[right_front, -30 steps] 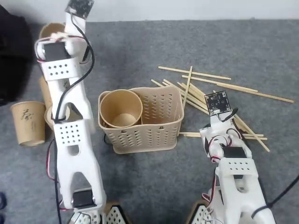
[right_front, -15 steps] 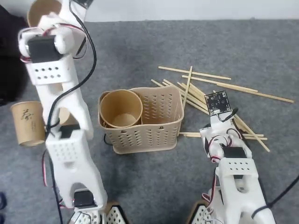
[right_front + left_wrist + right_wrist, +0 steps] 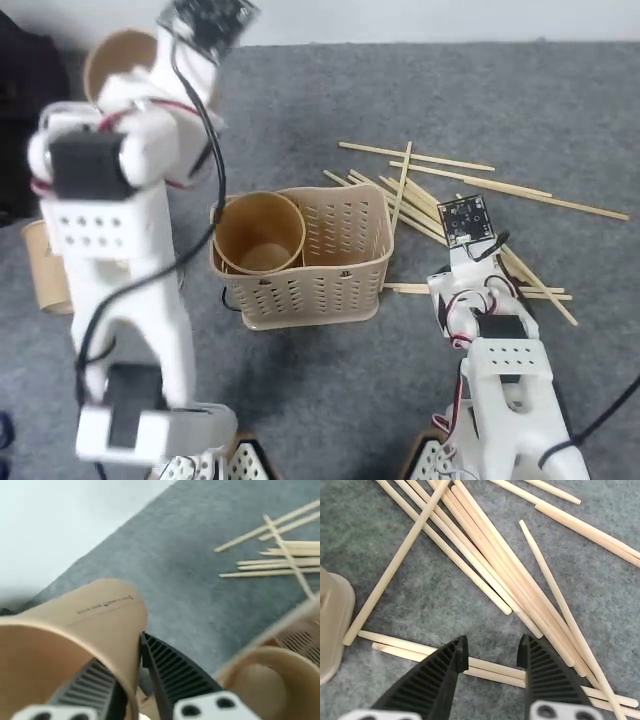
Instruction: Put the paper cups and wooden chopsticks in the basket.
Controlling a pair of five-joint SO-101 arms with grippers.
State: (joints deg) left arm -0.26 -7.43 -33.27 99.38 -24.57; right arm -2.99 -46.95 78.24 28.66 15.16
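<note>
Grey carpet. 1st cup in basket; my L gripper clamps 2nd cup; 3rd cup beside that arm. Chopsticks all out, ahead of my R gripper, parted, empty.

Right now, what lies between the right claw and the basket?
In the right wrist view, chopstick ends on carpet lie between right claw and basket.

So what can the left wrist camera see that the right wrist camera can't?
Left wrist view: the left end effector shut on a brown paper cup, and a second paper cup standing inside the beige perforated plastic basket. Right wrist view: the right end effector, open over pale wooden chopsticks. Both: chopsticks lying on grey carpet, plus part of the basket.
</note>
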